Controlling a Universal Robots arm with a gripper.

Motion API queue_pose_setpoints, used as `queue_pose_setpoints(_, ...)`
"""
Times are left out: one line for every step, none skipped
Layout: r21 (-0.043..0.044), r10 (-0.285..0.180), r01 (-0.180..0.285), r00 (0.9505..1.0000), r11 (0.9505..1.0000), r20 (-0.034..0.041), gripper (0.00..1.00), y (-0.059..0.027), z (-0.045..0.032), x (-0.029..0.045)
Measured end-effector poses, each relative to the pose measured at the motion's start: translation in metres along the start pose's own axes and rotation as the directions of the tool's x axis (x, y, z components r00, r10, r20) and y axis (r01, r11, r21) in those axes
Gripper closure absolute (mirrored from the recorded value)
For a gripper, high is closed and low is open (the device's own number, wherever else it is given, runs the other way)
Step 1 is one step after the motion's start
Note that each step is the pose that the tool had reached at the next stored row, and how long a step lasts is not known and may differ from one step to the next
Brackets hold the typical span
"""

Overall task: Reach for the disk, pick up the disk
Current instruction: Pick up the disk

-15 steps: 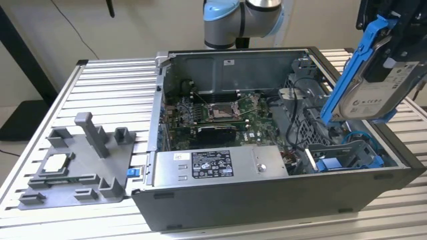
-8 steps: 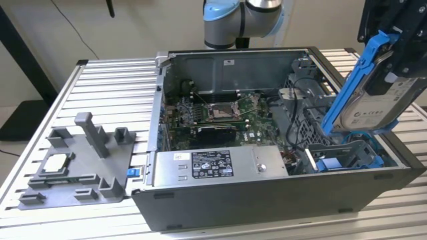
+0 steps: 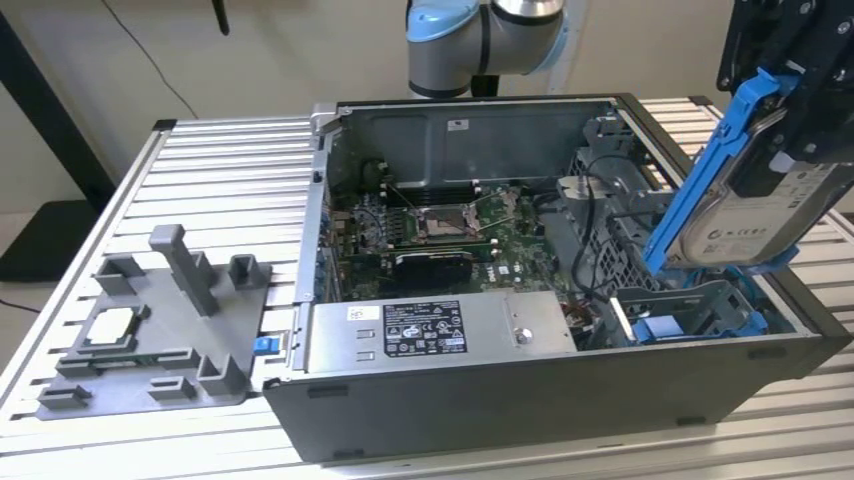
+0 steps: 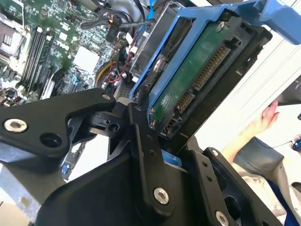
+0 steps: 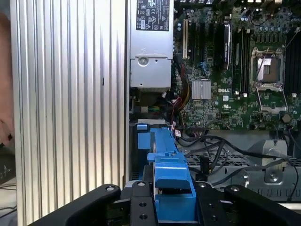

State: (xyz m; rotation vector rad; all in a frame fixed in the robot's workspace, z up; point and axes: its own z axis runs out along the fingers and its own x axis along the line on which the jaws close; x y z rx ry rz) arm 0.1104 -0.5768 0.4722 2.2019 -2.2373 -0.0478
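Open air surrounds the raised disk (image 3: 754, 215); cables (image 3: 607, 190) and drive cage (image 3: 694, 310) crowd beneath

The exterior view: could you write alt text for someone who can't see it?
A robot gripper holds the disk, a silver drive in a blue bracket, tilted above the drive bay of an open computer case on a slatted metal table. A grey fixture sits at the exterior view's left.

The case (image 3: 534, 380) lies open on the table (image 3: 214, 170), a fixture (image 3: 154, 330) beside it at the exterior view's left. The disk (image 3: 747, 190) hangs tilted above the case's right end, in the gripper (image 3: 801, 120).
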Motion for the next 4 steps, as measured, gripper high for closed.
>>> queue_pose_setpoints(0.0, 0.0, 0.0, 1.0, 1.0, 0.0001, 1.0, 0.0, 0.0001, 0.0)
queue_pose_setpoints(0.0, 0.0, 0.0, 1.0, 1.0, 0.0001, 1.0, 0.0, 0.0001, 0.0)
queue_pose_setpoints(0.0, 0.0, 0.0, 1.0, 1.0, 0.0001, 1.0, 0.0, 0.0001, 0.0)
queue_pose_setpoints(0.0, 0.0, 0.0, 1.0, 1.0, 0.0002, 1.0, 0.0, 0.0001, 0.0)
